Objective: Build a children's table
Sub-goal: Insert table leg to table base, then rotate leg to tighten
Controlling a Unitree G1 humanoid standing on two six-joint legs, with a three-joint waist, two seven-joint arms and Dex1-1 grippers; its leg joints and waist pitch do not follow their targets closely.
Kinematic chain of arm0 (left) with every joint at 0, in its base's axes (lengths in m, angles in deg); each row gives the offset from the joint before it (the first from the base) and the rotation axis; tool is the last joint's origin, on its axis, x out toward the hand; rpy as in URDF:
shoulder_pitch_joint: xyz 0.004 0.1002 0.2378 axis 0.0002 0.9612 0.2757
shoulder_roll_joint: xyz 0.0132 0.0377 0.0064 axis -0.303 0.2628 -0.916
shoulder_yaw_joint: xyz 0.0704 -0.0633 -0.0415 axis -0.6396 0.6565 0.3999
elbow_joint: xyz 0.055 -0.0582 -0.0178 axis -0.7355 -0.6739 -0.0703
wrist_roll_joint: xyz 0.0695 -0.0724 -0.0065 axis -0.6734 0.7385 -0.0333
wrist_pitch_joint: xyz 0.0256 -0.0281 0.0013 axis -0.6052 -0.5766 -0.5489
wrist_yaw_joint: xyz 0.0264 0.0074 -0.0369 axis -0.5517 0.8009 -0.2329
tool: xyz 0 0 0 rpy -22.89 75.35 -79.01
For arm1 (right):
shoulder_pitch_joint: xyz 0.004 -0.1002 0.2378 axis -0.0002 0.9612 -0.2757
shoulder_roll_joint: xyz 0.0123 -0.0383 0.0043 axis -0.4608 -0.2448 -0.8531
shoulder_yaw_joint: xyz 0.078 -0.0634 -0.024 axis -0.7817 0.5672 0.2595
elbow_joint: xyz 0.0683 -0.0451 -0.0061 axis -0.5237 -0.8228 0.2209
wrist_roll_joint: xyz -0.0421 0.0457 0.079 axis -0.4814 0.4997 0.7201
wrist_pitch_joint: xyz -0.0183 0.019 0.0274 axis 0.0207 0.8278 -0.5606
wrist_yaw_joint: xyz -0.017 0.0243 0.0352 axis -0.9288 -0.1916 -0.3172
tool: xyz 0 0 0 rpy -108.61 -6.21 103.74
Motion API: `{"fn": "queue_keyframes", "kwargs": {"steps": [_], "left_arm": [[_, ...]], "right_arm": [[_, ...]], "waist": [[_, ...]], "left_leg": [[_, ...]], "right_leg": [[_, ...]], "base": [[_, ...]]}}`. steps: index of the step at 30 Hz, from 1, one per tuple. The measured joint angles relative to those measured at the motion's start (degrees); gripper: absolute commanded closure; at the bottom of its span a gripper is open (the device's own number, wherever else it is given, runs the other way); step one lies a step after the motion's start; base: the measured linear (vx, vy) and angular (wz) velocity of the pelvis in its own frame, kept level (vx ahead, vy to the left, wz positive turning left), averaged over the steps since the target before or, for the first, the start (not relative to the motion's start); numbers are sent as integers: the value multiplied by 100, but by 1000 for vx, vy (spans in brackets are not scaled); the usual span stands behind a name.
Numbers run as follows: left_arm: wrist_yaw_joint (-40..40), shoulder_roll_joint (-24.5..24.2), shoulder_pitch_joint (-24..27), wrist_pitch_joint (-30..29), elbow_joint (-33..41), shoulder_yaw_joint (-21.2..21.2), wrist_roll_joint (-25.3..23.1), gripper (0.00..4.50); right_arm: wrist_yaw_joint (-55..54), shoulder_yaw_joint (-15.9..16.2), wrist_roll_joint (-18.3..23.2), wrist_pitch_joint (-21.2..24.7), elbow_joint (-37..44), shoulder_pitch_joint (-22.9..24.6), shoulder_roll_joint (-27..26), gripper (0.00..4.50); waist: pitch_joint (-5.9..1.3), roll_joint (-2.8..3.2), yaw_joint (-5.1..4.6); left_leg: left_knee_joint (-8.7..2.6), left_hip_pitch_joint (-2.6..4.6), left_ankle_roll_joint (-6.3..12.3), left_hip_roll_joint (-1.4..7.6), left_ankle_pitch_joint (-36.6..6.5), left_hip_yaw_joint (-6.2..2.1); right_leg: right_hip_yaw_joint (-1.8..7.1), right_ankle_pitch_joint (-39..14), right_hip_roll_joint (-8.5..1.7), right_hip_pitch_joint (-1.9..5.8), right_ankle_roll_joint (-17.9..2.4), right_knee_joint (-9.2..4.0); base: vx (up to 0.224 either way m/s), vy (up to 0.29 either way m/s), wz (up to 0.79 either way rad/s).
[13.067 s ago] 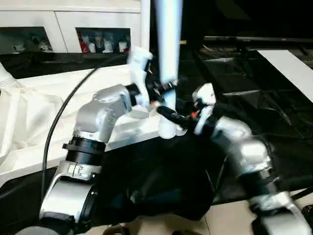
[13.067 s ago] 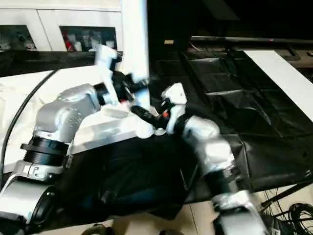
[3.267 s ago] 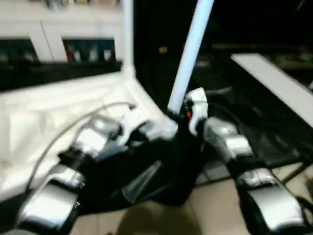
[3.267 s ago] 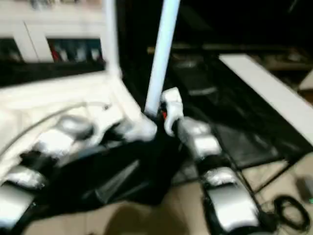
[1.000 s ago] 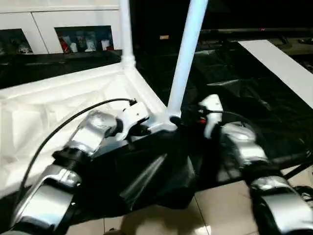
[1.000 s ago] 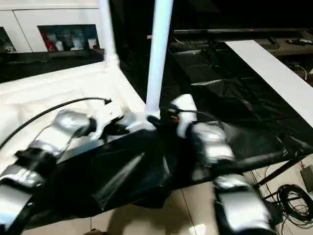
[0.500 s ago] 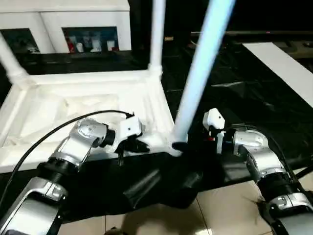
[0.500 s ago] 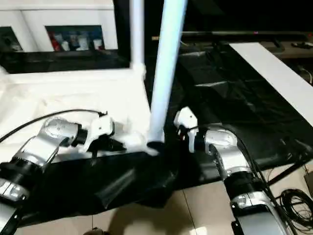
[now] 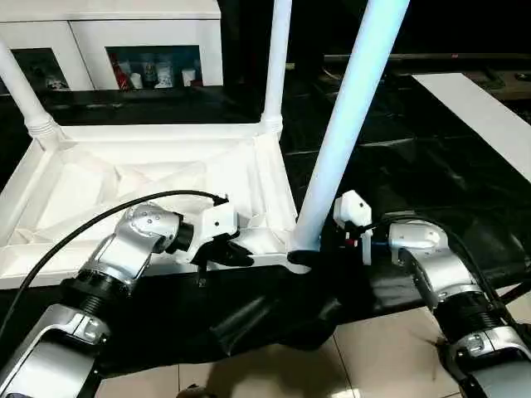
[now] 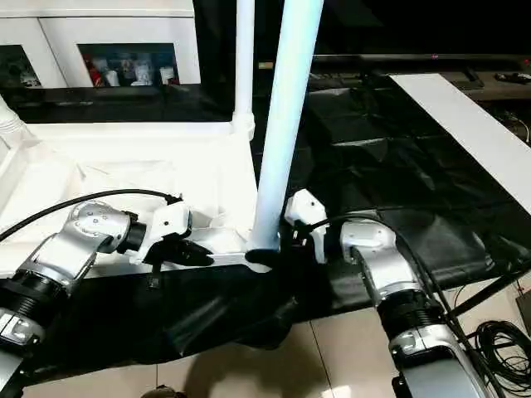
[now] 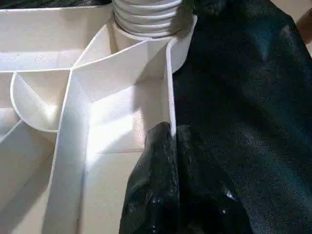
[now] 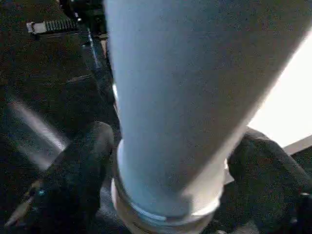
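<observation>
Now leg (image 9: 344,137) stands straighter in near corner socket | left hand (image 11: 168,141) pinches tabletop (image 9: 149,178) rim | right hand (image 12: 175,161) wide around leg

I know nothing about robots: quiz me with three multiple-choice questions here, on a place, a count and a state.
1. Where does the left pincer grip? A cabinet B table top's near rim C floor
2. How many legs stand in the top? A one B three C five
3. How does the top lie? A ribs up B ribs down C on edge
B: left pincer clamps the table top rim. B: three legs stand up. A: ribs face up.
</observation>
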Motion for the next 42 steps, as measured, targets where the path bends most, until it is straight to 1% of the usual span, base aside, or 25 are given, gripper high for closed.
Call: {"fn": "queue_keyframes", "kwargs": {"steps": [1,2,3,6,7,15,18,21,24,26,28,30,31,35,41,42], "left_arm": [[0,-2,0,0,0,0,0,450],[0,-3,0,0,0,0,0,450],[0,-4,1,0,0,0,0,450],[19,-11,6,1,-1,-1,-1,450],[20,-13,7,1,-1,-2,-1,450],[0,-22,6,1,-21,-2,-12,450],[-336,67,-31,-18,-152,54,-105,450],[-944,348,-234,-175,-511,115,-227,450],[-1497,672,-410,-439,-773,196,-304,450],[-2090,1011,-610,-703,-1046,258,-367,450],[-2571,1281,-730,-912,-1186,283,-410,450],[-2857,1460,-809,-1028,-1289,302,-414,450],[-3021,1559,-903,-1066,-1418,302,-458,450],[-3149,1627,-913,-1033,-1451,305,-523,450],[-3083,1573,-913,-938,-1461,283,-561,450],[-3041,1547,-913,-889,-1460,270,-566,450]], "right_arm": [[1,7,-9,-1,-1,0,-20,100],[1,7,-12,-1,-1,0,-29,100],[1,7,-12,-1,-1,0,-35,125],[-4,9,-34,-1,-2,0,-40,137],[-4,11,-34,-1,-2,0,-41,165],[-111,-6,-25,60,-46,-5,-99,181],[-625,-117,-44,125,-320,-85,-298,182],[-1537,-314,-130,248,-672,-255,-553,183],[-2507,-559,-165,359,-984,-406,-868,183],[-3497,-736,-206,384,-1378,-651,-1171,183],[-4304,-875,-229,427,-1665,-855,-1350,183],[-4824,-1018,-196,428,-1908,-1008,-1511,183],[-5155,-1111,-187,417,-2111,-1174,-1630,183],[-5341,-1178,-185,290,-2375,-1313,-1756,183],[-5023,-1298,-190,66,-2506,-1335,-1744,183],[-4919,-1322,-182,47,-2506,-1330,-1729,127]], "waist": [[0,0,1],[0,0,2],[0,0,3],[0,0,2],[0,-1,2],[-1,-2,-12],[-2,-8,-43],[-4,-13,-62],[-9,-20,-112],[-10,-21,-175],[-10,-20,-190],[-11,-21,-189],[-12,-21,-191],[-13,-23,-191],[-12,-23,-198],[-12,-22,-198]], "left_leg": [[3,0,0,1,0,-1],[6,0,0,1,0,-1],[10,0,0,1,0,-2],[19,1,-1,0,0,-2],[21,1,-1,0,0,-3],[28,3,-1,1,1,-5],[37,14,-5,2,3,-4],[37,33,-37,2,3,-4],[38,41,-47,0,10,-2],[37,42,-61,-1,20,-2],[37,42,-63,-3,23,-2],[36,42,-63,-2,23,-2],[36,42,-63,-2,24,-2],[35,41,-62,-2,23,-2],[32,38,-61,-2,24,-2],[29,37,-61,-2,24,-2]], "right_leg": [[0,0,0,0,0,4],[0,0,0,0,0,8],[0,0,-1,0,0,11],[2,0,-3,0,0,20],[2,0,-3,0,0,23],[3,0,-3,0,0,33],[9,0,-3,0,0,53],[14,8,-3,13,-4,58],[22,24,-3,17,0,58],[27,35,-3,16,0,57],[29,43,-3,16,-1,54],[29,43,-3,16,-1,54],[29,44,-2,15,1,55],[29,44,-2,15,1,53],[29,45,-1,11,1,52],[29,45,-1,8,2,52]], "base": [[0,0,0],[0,0,0],[0,0,0],[0,0,0],[0,0,0],[0,0,0],[0,0,0],[0,0,0],[0,0,0],[0,0,0],[0,0,0],[0,0,0],[0,0,0],[0,0,0],[0,0,0],[0,0,0]]}}
